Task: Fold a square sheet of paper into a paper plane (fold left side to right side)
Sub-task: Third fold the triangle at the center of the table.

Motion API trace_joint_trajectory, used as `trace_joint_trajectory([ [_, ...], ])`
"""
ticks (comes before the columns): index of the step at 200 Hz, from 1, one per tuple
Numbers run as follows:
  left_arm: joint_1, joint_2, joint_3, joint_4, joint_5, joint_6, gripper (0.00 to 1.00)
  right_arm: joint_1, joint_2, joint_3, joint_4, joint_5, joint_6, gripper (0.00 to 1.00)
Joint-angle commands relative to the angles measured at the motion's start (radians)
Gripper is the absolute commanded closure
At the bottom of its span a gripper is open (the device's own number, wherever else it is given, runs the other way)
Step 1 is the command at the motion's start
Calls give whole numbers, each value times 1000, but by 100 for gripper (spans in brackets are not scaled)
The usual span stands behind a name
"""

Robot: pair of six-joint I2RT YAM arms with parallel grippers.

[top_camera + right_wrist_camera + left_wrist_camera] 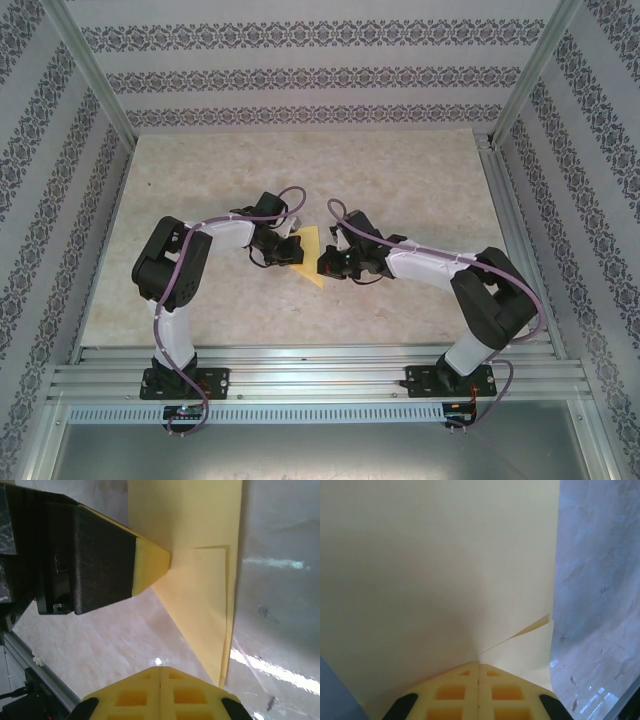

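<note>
This is a robot test cell in a lab. Aluminium posts frame walls papered in a striped print. A left arm and a right arm are bolted to rails at the near edge of a table.

**White arms, black joints**

The white-shelled left arm and right arm carry chunky black joints, looped lilac cables and black base plates. The left gripper and right gripper end in pale yellow, square-pocketed fingers.

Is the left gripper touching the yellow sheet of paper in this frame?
Touching. In the left wrist view, the shut tips of the left gripper meet the square sheet of paper, and a crease runs out from that spot.
</note>
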Motion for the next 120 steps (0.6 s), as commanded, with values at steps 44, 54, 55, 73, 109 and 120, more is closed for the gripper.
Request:
trace_joint_trajectory([
  [44, -23, 32, -28, -14, -101, 18, 100, 48, 172, 49, 180, -51, 105, 100],
  [54, -25, 31, -29, -13, -101, 17, 100, 48, 182, 52, 188, -50, 109, 100],
  [55, -25, 32, -29, -13, -102, 17, 100, 48, 182, 53, 188, -50, 110, 100],
  [73, -26, 31, -28, -17, -103, 18, 100, 49, 191, 58, 188, -43, 105, 100],
  [109, -28, 32, -26, -18, -107, 19, 100, 46, 208, 65, 208, -39, 109, 99],
  [120, -28, 32, -26, -18, -107, 19, 100, 46, 221, 78, 208, -37, 108, 100],
])
